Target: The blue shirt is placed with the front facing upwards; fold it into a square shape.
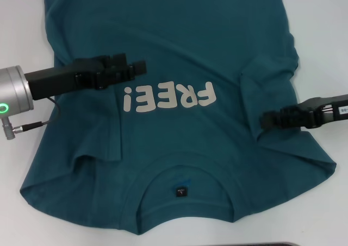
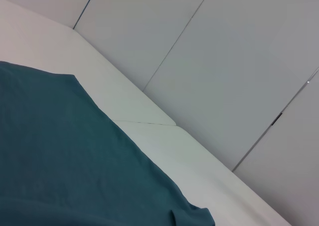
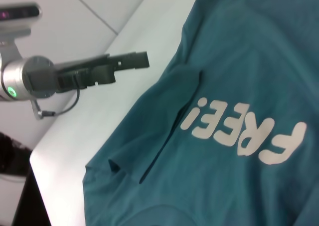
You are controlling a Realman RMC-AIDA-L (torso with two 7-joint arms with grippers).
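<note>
1. Over on the left side, the left gripper (image 1: 138,68) reaches in above the blue shirt (image 1: 179,50), tip just above and left of the "FREE!" lettering (image 1: 169,98). Fingers look pressed together with nothing between them; from the right wrist view (image 3: 142,60) it sits raised off the fabric.
2. Left arm body is silver with a green ring light (image 1: 4,107), and a thin cable (image 1: 38,121) loops below it over the table (image 1: 22,34).
3. Centre: blue shirt lies spread front-up on the white table, collar (image 1: 185,175) toward the robot, small black neck label (image 1: 180,191) showing inside it. Lettering reads upside down from the head camera.
4. Left sleeve (image 1: 81,143) is folded inward over the body, leaving a crease beside the print.
5. Right: right gripper (image 1: 266,119) sits low at the shirt's right sleeve area, where the cloth is bunched and wrinkled. Can't tell whether its fingers are apart or pinching fabric.
</note>
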